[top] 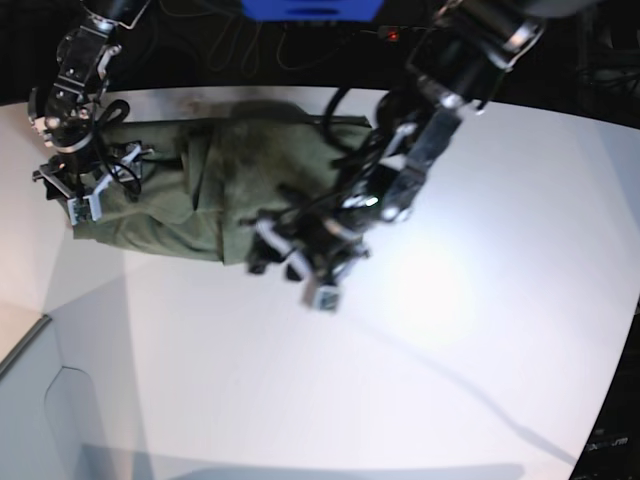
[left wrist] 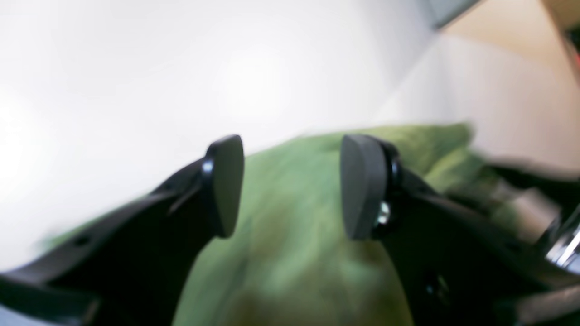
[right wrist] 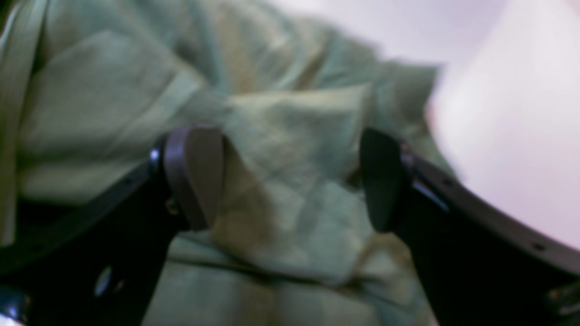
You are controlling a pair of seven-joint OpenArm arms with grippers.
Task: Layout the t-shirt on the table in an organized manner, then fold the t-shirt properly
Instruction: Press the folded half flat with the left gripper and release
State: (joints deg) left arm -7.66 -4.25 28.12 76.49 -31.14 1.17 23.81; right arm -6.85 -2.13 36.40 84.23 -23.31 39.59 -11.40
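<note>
The olive-green t-shirt point(top: 200, 190) lies crumpled and partly bunched at the back left of the white table point(top: 450, 330). My left gripper point(top: 290, 265) hangs at the shirt's near right edge. In the left wrist view the left gripper point(left wrist: 292, 188) is open, with the t-shirt point(left wrist: 294, 271) blurred below its pads and the table point(left wrist: 136, 68) beyond. My right gripper point(top: 80, 195) is at the shirt's left end. The right wrist view shows the right gripper point(right wrist: 287, 179) open wide over wrinkled folds of the t-shirt point(right wrist: 113, 90), with nothing pinched between its pads.
A blue object point(top: 310, 8) and dark cables sit behind the table's far edge. The table's curved edge point(top: 30, 330) runs along the lower left, with a grey surface below it. Bare white tabletop spreads in front of and to the right of the shirt.
</note>
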